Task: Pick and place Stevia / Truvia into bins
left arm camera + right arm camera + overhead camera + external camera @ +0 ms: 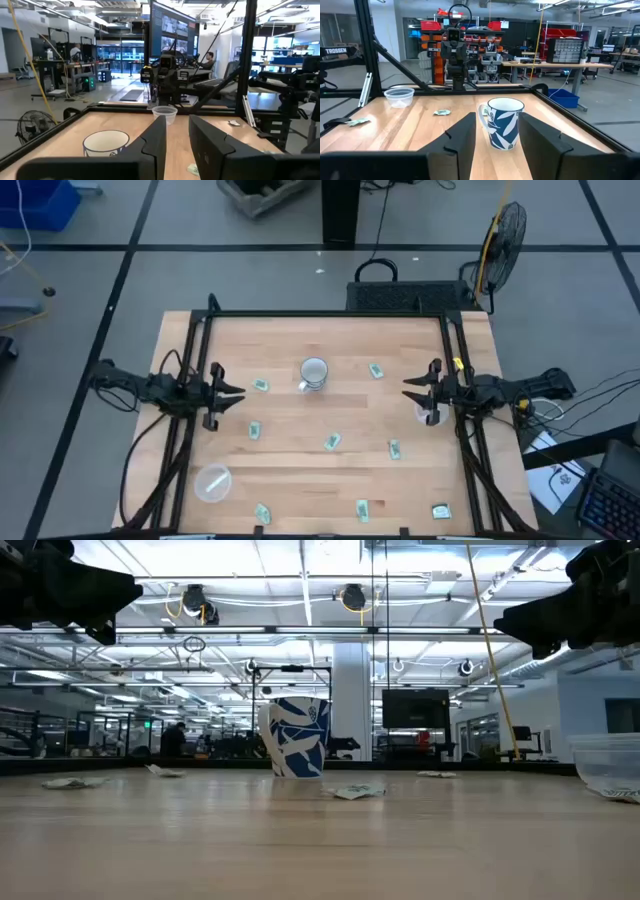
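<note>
Flanking sachets (332,441), both arms at table (300,465) edges

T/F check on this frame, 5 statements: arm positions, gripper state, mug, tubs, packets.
1. Both arms are over the table's side edges, the left gripper and right gripper pointing inward. True.
2. The right gripper is shut on a sachet. False: both grippers are open and hold nothing.
3. The mug lies tipped on its side. False: it stands upright.
4. One clear tub sits near the front left of the table, the other tub right under the right gripper. True.
5. All sachets are already in the tubs. False: sachets, such as this one, lie scattered on the table.
</note>
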